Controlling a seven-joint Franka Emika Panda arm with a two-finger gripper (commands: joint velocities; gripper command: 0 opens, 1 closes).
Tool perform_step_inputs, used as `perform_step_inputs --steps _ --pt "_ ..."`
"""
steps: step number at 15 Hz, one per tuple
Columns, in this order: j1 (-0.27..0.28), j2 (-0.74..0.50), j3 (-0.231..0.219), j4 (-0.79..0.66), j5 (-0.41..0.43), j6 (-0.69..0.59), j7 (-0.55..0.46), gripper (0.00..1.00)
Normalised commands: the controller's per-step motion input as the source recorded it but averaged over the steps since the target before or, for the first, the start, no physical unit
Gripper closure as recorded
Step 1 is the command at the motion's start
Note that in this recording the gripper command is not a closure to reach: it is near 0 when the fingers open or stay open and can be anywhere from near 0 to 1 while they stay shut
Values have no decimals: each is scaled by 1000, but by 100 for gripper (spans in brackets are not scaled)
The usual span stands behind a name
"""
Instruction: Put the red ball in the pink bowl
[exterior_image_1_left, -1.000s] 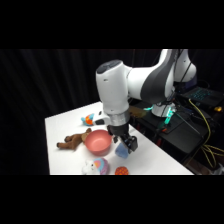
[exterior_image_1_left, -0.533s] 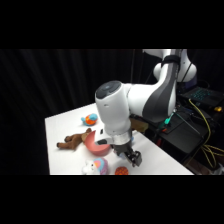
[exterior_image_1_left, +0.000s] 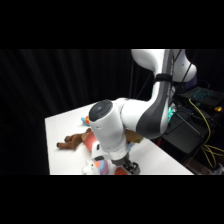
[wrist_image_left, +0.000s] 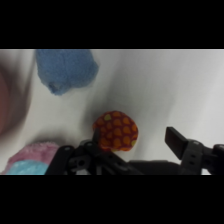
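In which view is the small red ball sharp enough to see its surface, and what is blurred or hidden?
Wrist view: the small red-orange dotted ball is fairly sharp, while the blue cloth is blurred. Side view: the black gripper hides part of the ball.

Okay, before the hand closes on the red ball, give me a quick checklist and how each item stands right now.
1. Red ball in view: ok.
2. Ball between the fingers of the hand: ok, though nearer one side.
3. Fingers open wide enough: ok.
4. Blue cloth clear of the hand: ok, apart.
5. Plush ball clear of the ball: cannot tell, close by.
6. Pink bowl free to receive: cannot tell, arm hides most.
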Motion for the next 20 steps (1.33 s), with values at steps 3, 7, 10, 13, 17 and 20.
perform_step_inputs --steps 3,7,10,13,17,20 --pt "-100 237 56 304 102 -211 -253 0" --pt "-71 59 61 174 94 -203 -189 0" --pt "-57 10 71 110 105 -176 -174 24" --pt "-62 13 75 77 121 -127 -180 82" --pt "-65 61 88 85 134 -75 -192 100" --pt "-84 -23 64 -4 123 -11 -166 13"
